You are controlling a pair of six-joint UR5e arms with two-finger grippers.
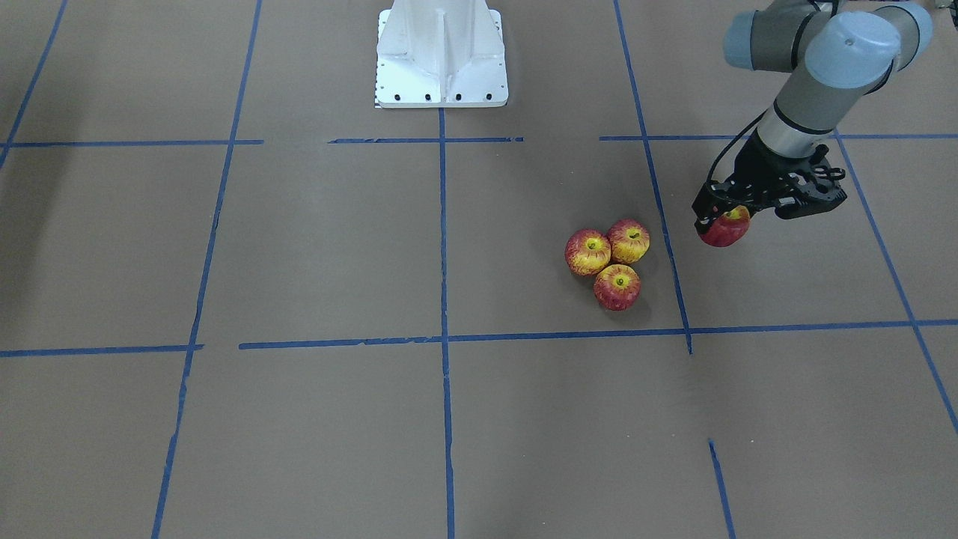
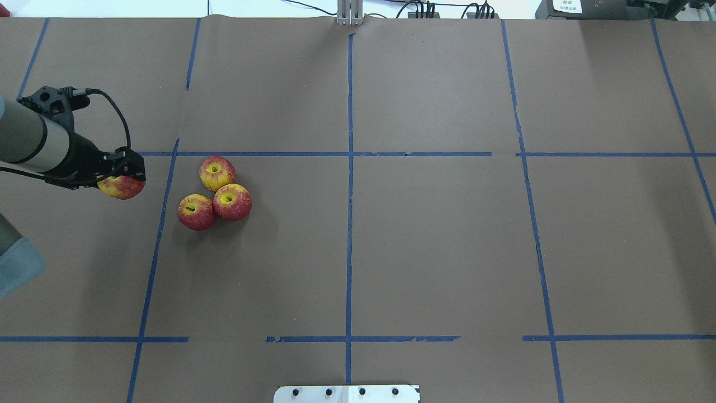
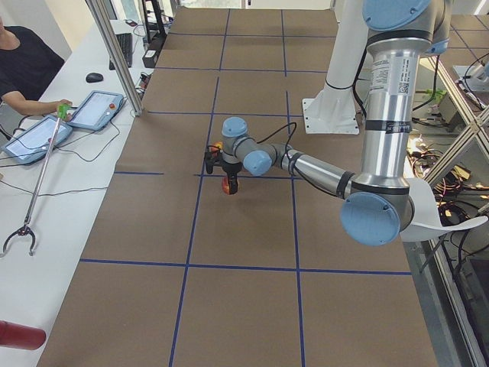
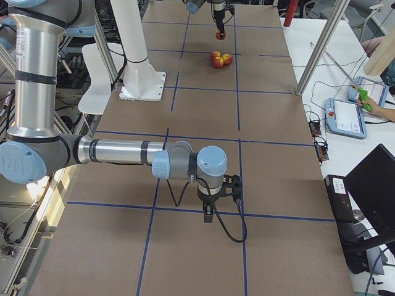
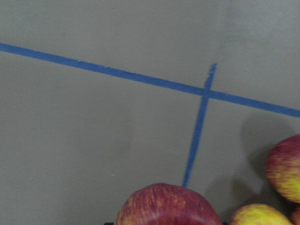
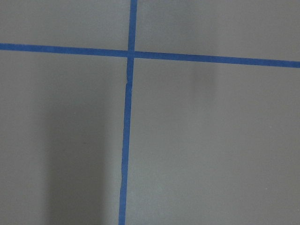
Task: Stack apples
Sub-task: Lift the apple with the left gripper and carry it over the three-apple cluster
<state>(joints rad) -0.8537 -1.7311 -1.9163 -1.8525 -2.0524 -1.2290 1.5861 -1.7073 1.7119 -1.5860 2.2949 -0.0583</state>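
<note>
Three red-and-yellow apples lie touching in a cluster on the brown table: one (image 1: 587,252), one (image 1: 629,240) and one (image 1: 617,287); they also show in the overhead view (image 2: 217,173). My left gripper (image 1: 724,224) is shut on a fourth apple (image 2: 122,186) and holds it above the table, to the side of the cluster across a blue tape line. The left wrist view shows the held apple (image 5: 168,206) at the bottom and cluster apples (image 5: 286,168) at the right. My right gripper (image 4: 217,209) shows only in the exterior right view, far from the apples; it is open.
Blue tape lines (image 2: 349,168) divide the brown table into squares. The white robot base (image 1: 441,56) stands at the table's edge. An operator's tablets (image 3: 95,109) and a grabber stick (image 3: 38,183) lie on the side bench.
</note>
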